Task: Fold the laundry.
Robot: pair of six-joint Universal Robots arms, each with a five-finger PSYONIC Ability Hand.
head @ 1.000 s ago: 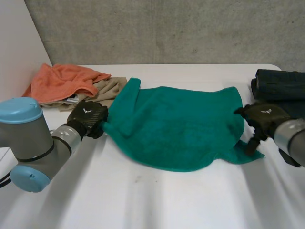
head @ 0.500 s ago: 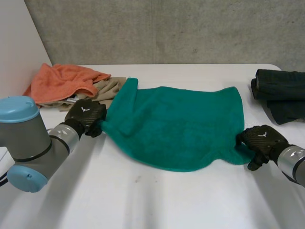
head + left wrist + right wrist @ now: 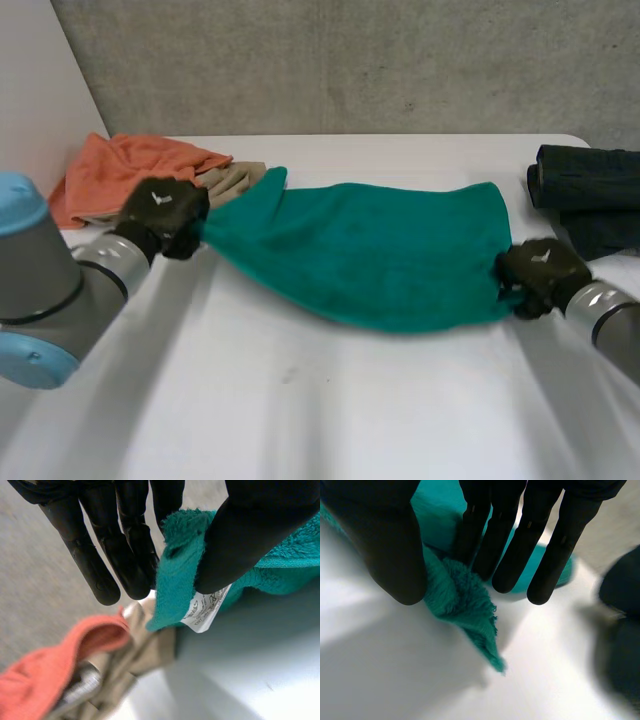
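early in the job, by the look of it. spread wide across the white tabletop (image 3: 300,400): one teal towel (image 3: 380,255), drawn taut between two corners and not yet doubled over anywhere. clamped at the end nearest the laundry heap by the left robot hand (image 3: 160,212), thumb pressing the terry against the fingers, with a white care label (image 3: 206,611) hanging just under the pinch. clamped at the opposite end by the right robot hand (image 3: 540,272), thumb and fingers closed on a frayed tip of the corner. near edge sagging in a shallow curve between the two grips.

probably finished already: dark folded garments (image 3: 585,175) set at the far side of the tabletop, beyond the right robot hand.

left to do: every fold of the teal towel, then the orange cloth (image 3: 120,170) and the beige cloth (image 3: 228,180), both heaped unfolded just behind the left robot hand. likely next, as a guess only: bringing the two held corners over to the far edge for a first half-fold.
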